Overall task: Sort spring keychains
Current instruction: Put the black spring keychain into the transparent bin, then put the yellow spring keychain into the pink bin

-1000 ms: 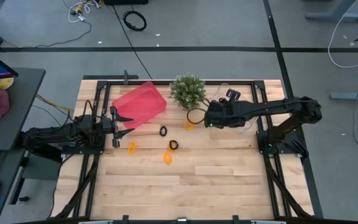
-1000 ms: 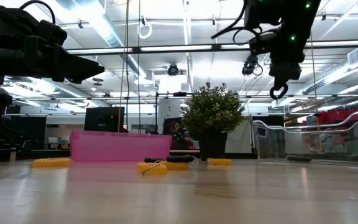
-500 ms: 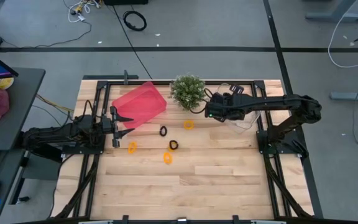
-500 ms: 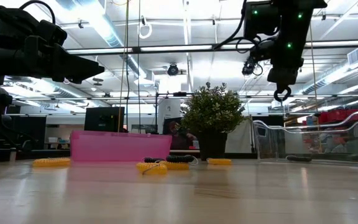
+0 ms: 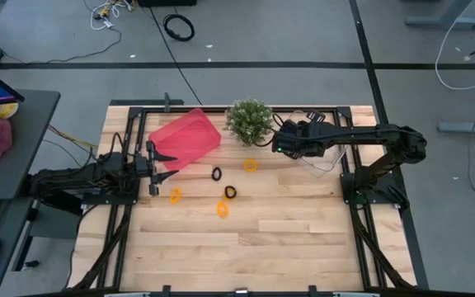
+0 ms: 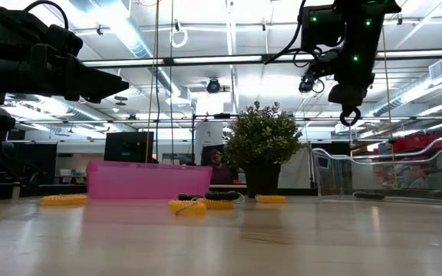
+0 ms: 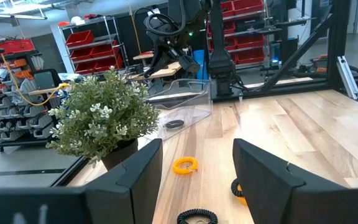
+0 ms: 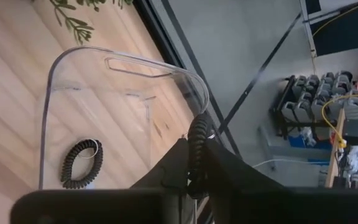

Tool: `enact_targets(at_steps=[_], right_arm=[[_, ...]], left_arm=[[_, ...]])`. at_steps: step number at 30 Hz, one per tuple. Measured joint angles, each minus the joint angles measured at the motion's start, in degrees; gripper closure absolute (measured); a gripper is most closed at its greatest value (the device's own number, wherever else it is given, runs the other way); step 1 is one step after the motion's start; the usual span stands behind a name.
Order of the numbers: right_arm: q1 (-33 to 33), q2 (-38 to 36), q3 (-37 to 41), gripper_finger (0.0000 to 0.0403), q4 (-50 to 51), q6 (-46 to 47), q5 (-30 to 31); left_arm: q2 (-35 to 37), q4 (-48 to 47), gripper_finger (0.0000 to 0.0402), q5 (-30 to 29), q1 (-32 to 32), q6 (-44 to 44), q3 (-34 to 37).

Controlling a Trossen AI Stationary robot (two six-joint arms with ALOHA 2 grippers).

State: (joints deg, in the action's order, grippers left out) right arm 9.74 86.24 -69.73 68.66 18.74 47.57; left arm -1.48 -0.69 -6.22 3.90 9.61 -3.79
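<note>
Six small keychains lie on the wood: four orange and two black, one black lying on an orange one. Another black keychain lies inside the clear bin. My right gripper hovers high by the plant, at the clear bin's left end, and is shut on a black keychain. The pink bin sits left of the plant. My left gripper waits open beside the pink bin, above the table. My right gripper pinches the black keychain's coil between its two fingers, which point down at a slant. The keychain is lifted clear, high over the table. A small loop of it hangs below the fingertips.
The potted plant stands at the far edge between the two bins. The clear bin's tall curved wall lies under my right gripper. Black frame rails run along the table's sides. Bare wood fills the near half of the table.
My right gripper has moved toward the table's far edge and the clear bin, staying shut on the black keychain, which stays lifted clear.
</note>
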Motion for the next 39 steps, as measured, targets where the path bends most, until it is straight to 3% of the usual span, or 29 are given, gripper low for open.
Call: enact_targets(at_steps=[11,20,29,37,39], right_arm=[[0.0,0.0,0.0,0.0309,-0.02,-1.25,0.0],[-0.02,0.02,-0.02,0.031,-1.11,-3.32,-0.34],[-0.02,0.02,-0.02,0.031,-9.22,-5.36,-0.61],[-0.02,0.02,-0.02,0.031,-12.67,-19.47,-0.57],[-0.02,0.02,-0.02,0.031,-12.79,-19.04,-0.57]], left_arm=[[0.0,0.0,0.0202,0.0,0.0,0.0,0.02],[0.0,0.0,0.0202,0.0,0.0,0.0,0.01],[0.0,0.0,0.0202,0.0,-0.01,0.0,0.0],[0.0,0.0,0.0202,0.0,-0.01,-0.01,0.01],[-0.01,0.0,0.0202,0.0,-0.01,0.0,0.02]])
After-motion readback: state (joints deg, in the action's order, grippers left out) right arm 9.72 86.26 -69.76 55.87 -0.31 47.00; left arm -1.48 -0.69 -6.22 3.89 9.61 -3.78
